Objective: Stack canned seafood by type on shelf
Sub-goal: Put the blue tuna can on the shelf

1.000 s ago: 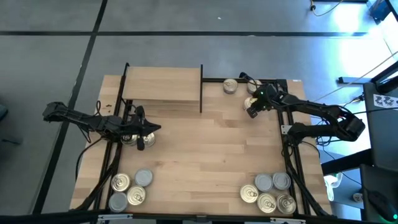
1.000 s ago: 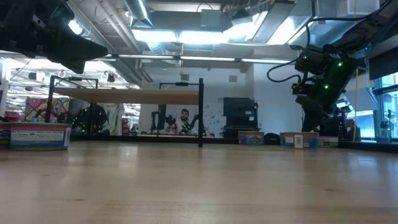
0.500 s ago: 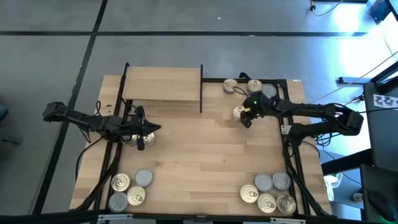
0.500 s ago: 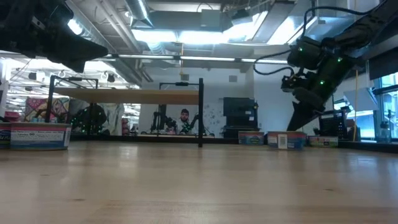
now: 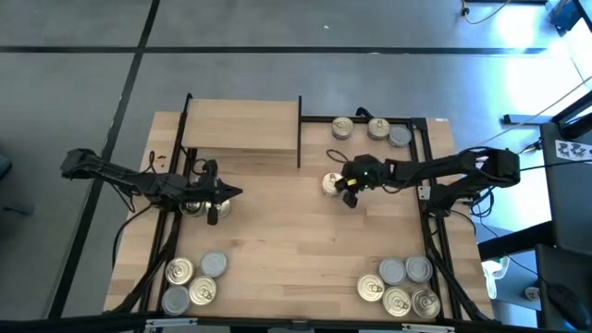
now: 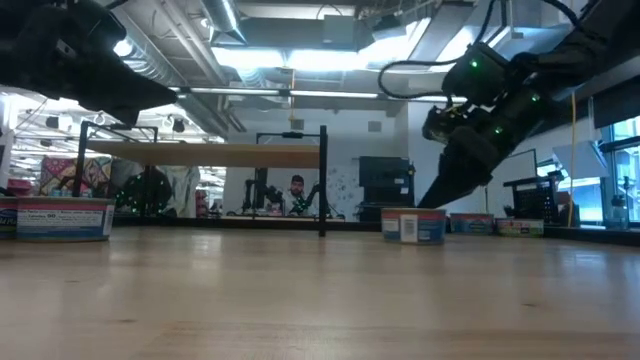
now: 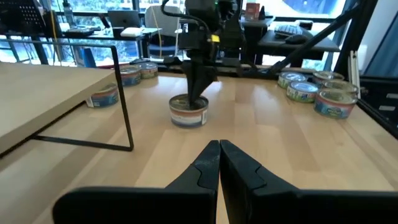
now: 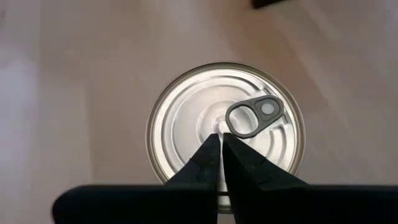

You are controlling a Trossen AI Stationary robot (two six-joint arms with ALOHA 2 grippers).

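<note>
Progress: none stacked; shelf [image 5: 242, 129], at the table's eleven o'clock, bears no tins. Left to do, by my judgement: nearly all. Stock: three tins [image 5: 370, 129] at one o'clock, one cluster [image 5: 192, 280] at seven o'clock, another cluster [image 5: 400, 285] at five o'clock. Item in hand: tin [image 5: 331, 183], short, round, pale pull-tab top, standing near the table's centre. Right gripper [image 5: 350, 191] poised with its tips over the tin's top, fingers pressed together, holding nothing. Left gripper [image 5: 229, 192] at nine o'clock, likewise closed, empty.

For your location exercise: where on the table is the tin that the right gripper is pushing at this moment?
In the high view the tin sits on the tabletop just right of the shelf, at its front corner, with the shut right gripper pressing on its lid.
</note>
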